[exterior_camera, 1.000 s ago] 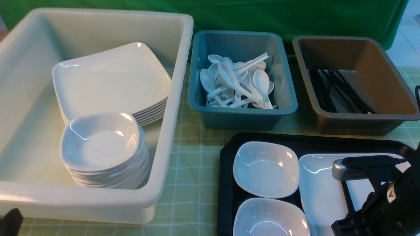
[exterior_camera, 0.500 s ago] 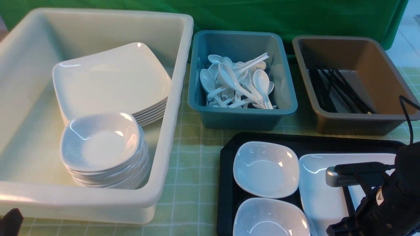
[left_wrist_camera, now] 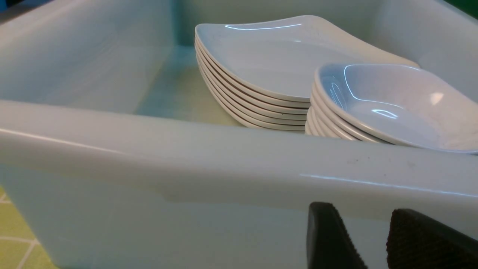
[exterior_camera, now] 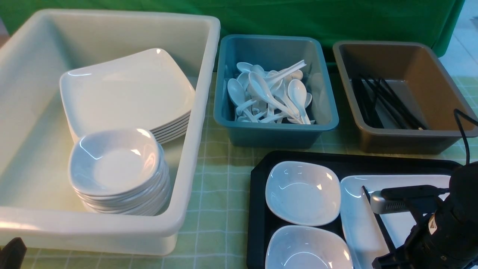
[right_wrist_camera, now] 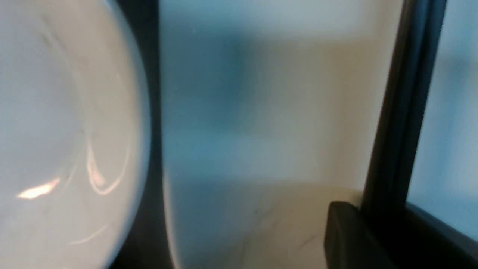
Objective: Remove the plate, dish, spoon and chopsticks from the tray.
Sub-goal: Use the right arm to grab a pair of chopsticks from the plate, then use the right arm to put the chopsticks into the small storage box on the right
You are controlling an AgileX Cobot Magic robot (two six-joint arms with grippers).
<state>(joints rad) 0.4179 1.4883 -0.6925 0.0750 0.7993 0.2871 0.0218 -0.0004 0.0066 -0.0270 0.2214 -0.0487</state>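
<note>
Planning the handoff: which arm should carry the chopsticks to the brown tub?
Right: the right gripper grips the chopsticks on the plate, near the brown tub; the left gripper sits beside the white tub.

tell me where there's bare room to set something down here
Free: the floor of the white tub between its left wall and the plate stack and bowl stack; the right half of the brown tub, beside black sticks; the cloth between white tub and tray. Crowded: the teal tub, heaped with spoons, and the tray, filled by two bowls and the plate.
</note>
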